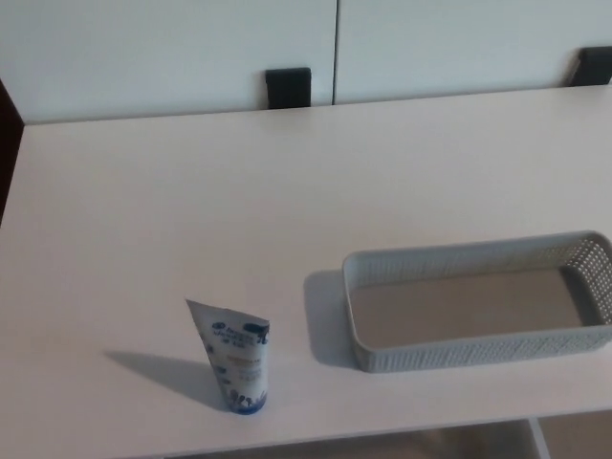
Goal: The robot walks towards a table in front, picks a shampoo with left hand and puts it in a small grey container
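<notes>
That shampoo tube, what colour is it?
The shampoo tube is white with blue print, seen in the head view.

Robot's left hand not in view, right hand not in view. No arm, forearm or wrist comes in from either side of the head view, so the pose and state of both can't be read.

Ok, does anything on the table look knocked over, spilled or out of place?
Nothing stands out. The shampoo tube stands on its cap near the front edge of the table, and the grey container sits flat and empty beside it, not touching. No spill or damage shows.
</notes>
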Available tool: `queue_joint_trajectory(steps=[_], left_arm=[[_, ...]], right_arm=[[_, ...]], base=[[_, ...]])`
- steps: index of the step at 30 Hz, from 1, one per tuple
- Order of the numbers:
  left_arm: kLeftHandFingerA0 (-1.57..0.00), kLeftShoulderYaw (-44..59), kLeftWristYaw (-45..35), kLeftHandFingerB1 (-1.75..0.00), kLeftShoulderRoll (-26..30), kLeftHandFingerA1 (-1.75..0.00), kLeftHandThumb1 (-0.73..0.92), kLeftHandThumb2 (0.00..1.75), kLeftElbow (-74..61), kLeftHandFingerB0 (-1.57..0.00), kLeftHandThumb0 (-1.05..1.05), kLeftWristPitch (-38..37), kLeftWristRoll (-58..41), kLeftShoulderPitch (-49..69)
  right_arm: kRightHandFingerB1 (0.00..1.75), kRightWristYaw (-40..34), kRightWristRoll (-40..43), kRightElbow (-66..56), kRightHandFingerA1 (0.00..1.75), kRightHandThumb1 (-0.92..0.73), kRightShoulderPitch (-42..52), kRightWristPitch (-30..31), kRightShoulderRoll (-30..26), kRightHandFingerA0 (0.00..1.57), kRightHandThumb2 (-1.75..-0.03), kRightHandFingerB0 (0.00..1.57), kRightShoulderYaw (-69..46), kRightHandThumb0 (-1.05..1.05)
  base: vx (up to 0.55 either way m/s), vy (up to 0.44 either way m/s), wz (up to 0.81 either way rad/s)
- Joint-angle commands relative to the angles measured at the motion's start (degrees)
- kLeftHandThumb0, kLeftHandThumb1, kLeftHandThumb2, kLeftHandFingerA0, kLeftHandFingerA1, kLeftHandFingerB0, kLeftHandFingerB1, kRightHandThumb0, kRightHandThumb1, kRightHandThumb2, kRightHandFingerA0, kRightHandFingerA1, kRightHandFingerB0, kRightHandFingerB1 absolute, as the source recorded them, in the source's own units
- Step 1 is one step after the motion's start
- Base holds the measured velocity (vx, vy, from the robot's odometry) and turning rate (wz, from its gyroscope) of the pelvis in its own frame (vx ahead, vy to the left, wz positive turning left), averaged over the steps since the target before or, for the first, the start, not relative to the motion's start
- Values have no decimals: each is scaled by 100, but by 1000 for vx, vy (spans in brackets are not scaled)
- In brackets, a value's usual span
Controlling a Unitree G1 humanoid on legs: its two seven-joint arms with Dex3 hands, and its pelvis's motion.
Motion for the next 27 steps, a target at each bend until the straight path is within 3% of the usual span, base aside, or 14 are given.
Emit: queue_joint_trajectory(steps=[1, 8, 9, 12, 13, 16, 17, 18, 19, 22, 23, 25, 26, 27], left_arm=[[-55, 8, -58, -39, 97, -48, 60, 58, 17, -41, -20, -91, 42, 26], [-54, 64, 23, -39, 101, -49, 58, 57, -11, -42, -18, -151, 12, 70], [-50, 296, 31, -35, 158, -55, 60, 62, -131, -22, -26, -35, -223, 127], [-49, 1008, 45, -31, 299, -58, 61, 58, -607, -19, -22, 203, -795, 300], [-24, 1141, 15, -23, 368, -45, 62, 60, -943, -10, -28, 190, -840, 400], [-24, 1254, 31, -23, 308, -45, 62, 60, -1199, -10, -28, 313, -784, 479], [-6, 1868, -225, -21, 550, -23, 56, 62, -1957, -7, -38, 123, -1321, 677], [-9, 2107, -284, -20, 595, -37, 50, 68, -2393, -8, -47, 191, -1513, 791], [0, 2362, -151, -49, 593, -49, 46, 95, -3113, 0, -28, 332, -1670, 952], [0, 2505, -57, -49, 517, -49, 46, 95, -3551, 0, -28, 501, -1682, 1048], [-19, 2833, -70, -24, 598, -31, 51, 57, -4650, -9, -41, 754, -2150, 1099], [-18, 3089, 8, -34, 611, -36, 40, 63, -6122, -10, -51, 1037, -2671, 1243], [0, 3164, -21, -48, 643, -48, 30, 85, -6898, 0, -27, 1213, -2990, 1348], [0, 3158, -13, -48, 670, -48, 27, 83, -7284, 0, -27, 1246, -3092, 1388]], right_arm=[[41, -22, -93, -4, 48, -63, 54, 0, -65, 73, -58, 54, 73, -29], [41, -29, -104, 17, 48, -65, 61, -17, -34, 72, -59, 53, 113, -28], [41, -10, -104, 9, 49, -64, 102, -26, -55, 73, -59, 53, 113, -28], [41, 45, -95, 0, 48, -63, 162, -58, -85, 70, -58, 52, 99, -27], [42, 73, -49, 1, 49, -64, 151, -36, -109, 71, -59, 54, 50, -27], [42, 79, -50, 0, 49, -64, 151, -33, -111, 71, -59, 54, 36, -27], [41, 160, -53, 18, 50, -66, 160, -27, -193, 72, -59, 54, 28, -31], [41, 166, -56, 15, 50, -65, 151, -19, -207, 72, -59, 54, 27, -31], [42, 147, -81, 17, 51, -66, 147, -31, -206, 72, -59, 55, 47, -30], [42, 139, -92, 19, 51, -66, 147, -38, -205, 72, -59, 55, 55, -30], [42, 132, -119, 13, 50, -67, 142, -39, -204, 73, -59, 55, 84, -34], [42, 152, -118, 8, 50, -66, 149, -29, -209, 72, -59, 54, 90, -32], [42, 156, -125, 10, 50, -67, 155, -23, -206, 71, -59, 53, 102, -31], [41, 144, -132, 25, 49, -65, 151, -7, -200, 71, -59, 53, 106, -31]], base=[[0, 0, 0], [0, 0, 0], [0, 0, 0], [0, 0, 0], [0, 0, 0], [0, 0, 0], [0, 0, 0], [0, 0, 0], [0, 0, 0], [0, 0, 0], [0, 0, 0], [0, 0, 0], [0, 0, 0], [0, 0, 0]])
